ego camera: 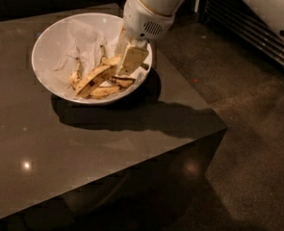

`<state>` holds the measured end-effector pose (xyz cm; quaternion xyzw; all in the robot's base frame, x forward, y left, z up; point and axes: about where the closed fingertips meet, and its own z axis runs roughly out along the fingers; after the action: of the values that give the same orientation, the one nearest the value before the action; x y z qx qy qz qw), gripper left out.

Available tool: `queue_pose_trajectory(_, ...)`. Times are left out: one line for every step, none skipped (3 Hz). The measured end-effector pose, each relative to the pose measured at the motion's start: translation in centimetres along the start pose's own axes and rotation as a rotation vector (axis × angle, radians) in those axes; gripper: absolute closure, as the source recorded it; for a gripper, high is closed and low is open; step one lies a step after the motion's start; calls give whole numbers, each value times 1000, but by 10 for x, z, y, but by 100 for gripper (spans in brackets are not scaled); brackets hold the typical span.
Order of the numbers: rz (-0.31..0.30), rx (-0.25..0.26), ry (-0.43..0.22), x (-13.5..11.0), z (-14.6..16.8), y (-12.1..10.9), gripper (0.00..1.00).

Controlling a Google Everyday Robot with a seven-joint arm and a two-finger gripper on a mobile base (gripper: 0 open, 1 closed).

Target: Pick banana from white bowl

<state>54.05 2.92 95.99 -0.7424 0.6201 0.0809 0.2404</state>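
Note:
The white bowl (50, 37) stands on the dark table, lined with crumpled white paper. Three bananas lie in its front half. The longest banana (94, 79), yellow with dark speckles, lies diagonally from lower left to upper right. Two shorter, browner bananas (105, 91) lie beside and below it. My gripper (130, 59) reaches down into the bowl's right side from the white arm above. It sits right at the upper end of the longest banana and hides that end.
The dark glossy table (83, 148) has its right edge and front corner (223, 126) close to the bowl. Beyond the edge is speckled floor (257, 129). A white slatted unit (262, 28) stands at the upper right.

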Motion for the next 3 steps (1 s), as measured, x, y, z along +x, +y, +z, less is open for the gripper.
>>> queue_pose_trajectory(-10, 33, -106, 1, -4, 26, 100)
queue_pose_trajectory(11, 60, -117, 11, -15, 26, 100)
queue_pose_trajectory(3, 59, -97, -7, -27, 27, 100)
